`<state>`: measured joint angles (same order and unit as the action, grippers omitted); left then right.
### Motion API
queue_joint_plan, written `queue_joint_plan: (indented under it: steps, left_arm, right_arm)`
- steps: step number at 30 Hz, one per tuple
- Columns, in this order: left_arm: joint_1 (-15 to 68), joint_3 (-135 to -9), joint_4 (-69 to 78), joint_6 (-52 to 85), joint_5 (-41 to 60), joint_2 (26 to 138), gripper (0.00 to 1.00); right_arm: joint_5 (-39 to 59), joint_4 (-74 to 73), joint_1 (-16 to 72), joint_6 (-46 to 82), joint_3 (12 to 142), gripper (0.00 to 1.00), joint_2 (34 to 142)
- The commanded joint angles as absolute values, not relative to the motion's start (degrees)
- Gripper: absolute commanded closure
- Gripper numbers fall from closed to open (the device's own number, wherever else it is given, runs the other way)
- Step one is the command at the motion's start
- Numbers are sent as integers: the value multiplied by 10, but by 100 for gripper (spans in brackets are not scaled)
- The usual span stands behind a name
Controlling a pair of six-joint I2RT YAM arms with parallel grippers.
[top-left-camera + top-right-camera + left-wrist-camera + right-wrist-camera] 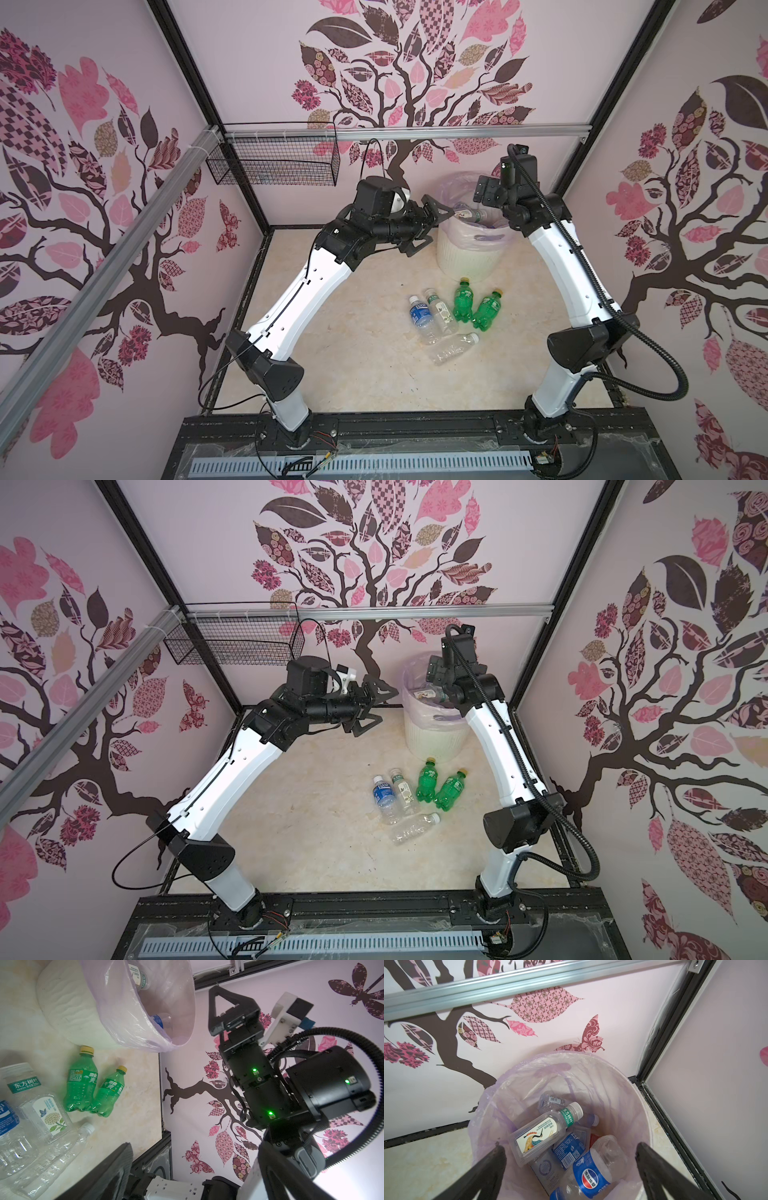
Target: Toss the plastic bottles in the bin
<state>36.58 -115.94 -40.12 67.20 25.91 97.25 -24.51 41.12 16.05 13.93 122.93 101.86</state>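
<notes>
The bin [467,255] [434,739], cream-white and ribbed with a pale lilac bag, stands at the back of the floor. Several plastic bottles lie inside it, among them a blue-labelled one [591,1174] and a clear crane-labelled one [542,1134]. My right gripper [569,1156] [486,193] hangs open over the bin's mouth, holding nothing. In front of the bin lie two green bottles [463,301] [488,309], a blue-labelled bottle [419,313], a white-labelled clear bottle [441,311] and a bare clear bottle [455,348]. My left gripper [432,227] [370,706] is open and empty, raised just left of the bin.
A black wire mesh basket [274,166] hangs on the back wall at the left, under an aluminium rail [415,134]. Patterned walls close in three sides. A black frame [374,428] with both arm bases runs along the front edge.
</notes>
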Motion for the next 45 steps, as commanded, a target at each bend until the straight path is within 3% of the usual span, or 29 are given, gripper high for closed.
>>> queue_joint_plan:
  steps: [1,12,25,41,45]
  left_arm:
    - [366,-1131,-417,657,233,940,3]
    - [359,-1029,-424,652,180,875,3]
    - [351,-984,-477,614,156,847,3]
    - [341,-783,-444,604,210,844,3]
    - [343,-756,-414,598,236,862,3]
  right_arm:
    - [-231,409,161,149,1223,1,988]
    - [-185,421,165,176,1190,0,966]
    - [-234,416,231,144,1053,1,868]
    - [-231,446,271,126,840,0,730]
    - [-193,449,275,133,777,0,702]
